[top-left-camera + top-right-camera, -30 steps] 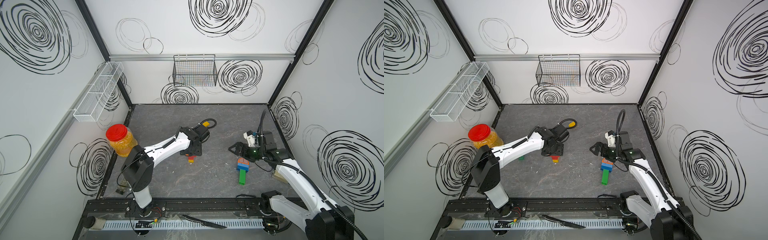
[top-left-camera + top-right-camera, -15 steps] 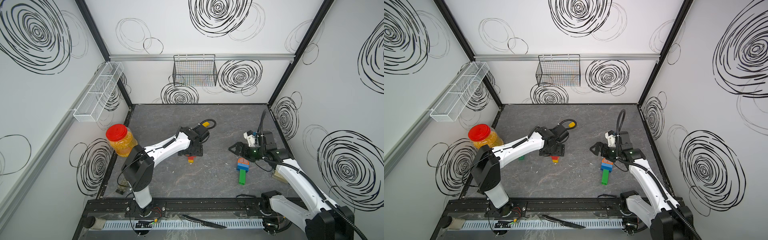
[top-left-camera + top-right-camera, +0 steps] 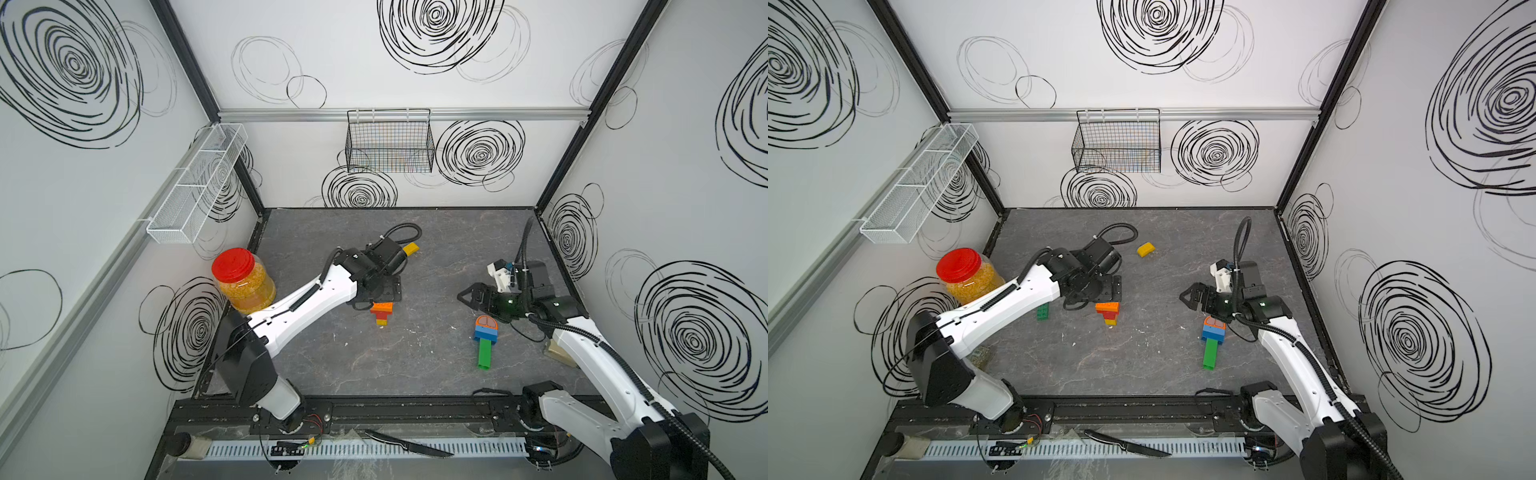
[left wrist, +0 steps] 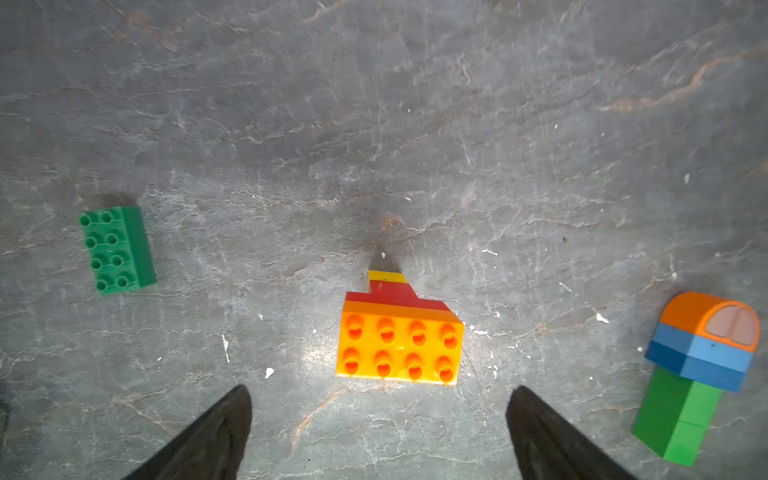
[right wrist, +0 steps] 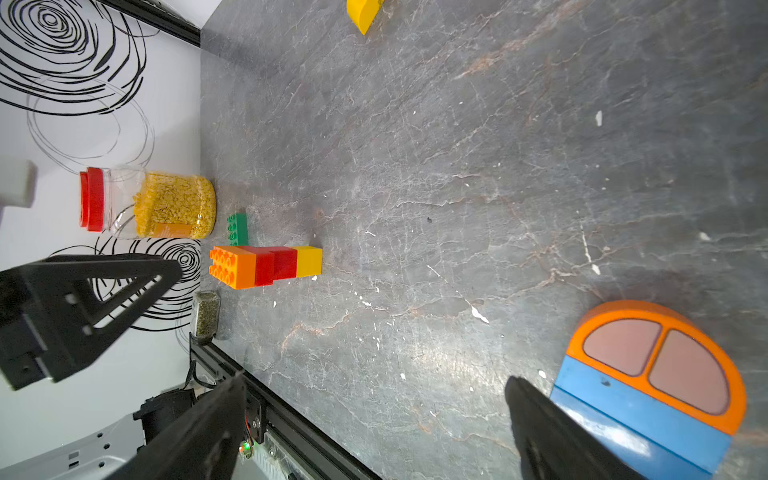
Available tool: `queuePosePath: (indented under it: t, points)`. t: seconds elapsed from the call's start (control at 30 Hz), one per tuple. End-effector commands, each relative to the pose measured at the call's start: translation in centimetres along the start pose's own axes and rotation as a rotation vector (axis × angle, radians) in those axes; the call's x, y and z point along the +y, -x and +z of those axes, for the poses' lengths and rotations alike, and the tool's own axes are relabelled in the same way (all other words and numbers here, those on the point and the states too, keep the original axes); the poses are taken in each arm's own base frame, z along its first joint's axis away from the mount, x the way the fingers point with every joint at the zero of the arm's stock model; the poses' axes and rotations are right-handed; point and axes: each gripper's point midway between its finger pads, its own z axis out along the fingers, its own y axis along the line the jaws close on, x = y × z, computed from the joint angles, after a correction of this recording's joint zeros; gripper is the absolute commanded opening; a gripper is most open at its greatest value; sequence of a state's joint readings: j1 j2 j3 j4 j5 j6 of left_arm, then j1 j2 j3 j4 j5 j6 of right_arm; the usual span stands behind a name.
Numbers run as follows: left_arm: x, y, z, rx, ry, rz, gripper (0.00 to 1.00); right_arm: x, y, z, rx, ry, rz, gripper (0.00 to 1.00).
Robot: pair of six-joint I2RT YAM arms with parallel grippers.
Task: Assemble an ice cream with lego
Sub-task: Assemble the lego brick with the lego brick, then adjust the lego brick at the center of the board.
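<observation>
A stack of lego, orange brick on red on yellow, stands on the grey table. My left gripper hangs just above and behind it, open, with nothing between its fingers. A second lego stack, green, blue and an orange dome, lies flat at the right. My right gripper hovers open beside the dome, one finger just short of the blue brick. A loose green brick lies by the left arm. A yellow rounded brick lies farther back.
A red-lidded jar of yellow grains stands at the table's left edge, with a small jar of green flakes near the front-left corner. A knife lies on the front rail. A wire basket hangs on the back wall.
My left gripper's jaws have spread wide and drawn back a little from the orange-red-yellow stack, which stays where it was. The right arm has not moved.
</observation>
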State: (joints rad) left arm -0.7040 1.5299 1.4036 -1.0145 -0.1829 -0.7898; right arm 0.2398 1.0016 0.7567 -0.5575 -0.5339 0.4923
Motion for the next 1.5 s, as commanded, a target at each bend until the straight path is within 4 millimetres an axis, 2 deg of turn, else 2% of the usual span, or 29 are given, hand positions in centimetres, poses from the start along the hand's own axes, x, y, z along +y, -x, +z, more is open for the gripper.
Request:
queuePosePath:
  t: [0.0,0.1,0.23,0.37,0.57,0.7,0.83,1.23,1.3,1.47]
  points:
    - [2.9,0.7,-0.8,-0.028,0.003,-0.087,0.99,0.6,0.6,-0.5,-0.013,0.008,-0.021,1.0]
    - [6.2,1.2,-0.4,-0.041,0.02,-0.139,0.99,0.8,0.6,-0.5,-0.011,0.011,-0.022,1.0]
    - [11.0,1.1,1.7,-0.02,0.063,-0.214,0.99,1.0,0.8,-0.5,-0.013,0.011,-0.028,1.0]
    - [14.1,1.1,4.8,-0.013,0.054,-0.253,0.99,1.1,0.9,-0.3,-0.009,0.012,-0.029,1.0]
    - [16.6,1.6,8.1,0.0,0.049,-0.316,0.99,1.2,0.9,-0.1,-0.003,0.005,-0.03,1.0]
    - [17.4,1.6,9.6,0.013,0.012,-0.37,0.99,1.1,0.8,-0.1,-0.002,0.004,-0.026,1.0]
    - [18.3,0.7,10.9,0.044,0.023,-0.389,0.99,1.0,0.8,0.0,-0.002,-0.002,-0.026,1.0]
    - [20.5,-1.8,12.3,0.1,0.151,-0.401,0.99,0.9,0.8,0.2,0.003,-0.001,-0.023,1.0]
    - [20.5,-2.0,12.4,0.106,0.159,-0.395,0.99,0.9,0.8,0.2,0.002,-0.002,-0.022,1.0]
    - [19.1,-1.9,12.9,0.113,0.135,-0.367,0.99,0.9,0.8,0.1,0.001,-0.002,-0.023,1.0]
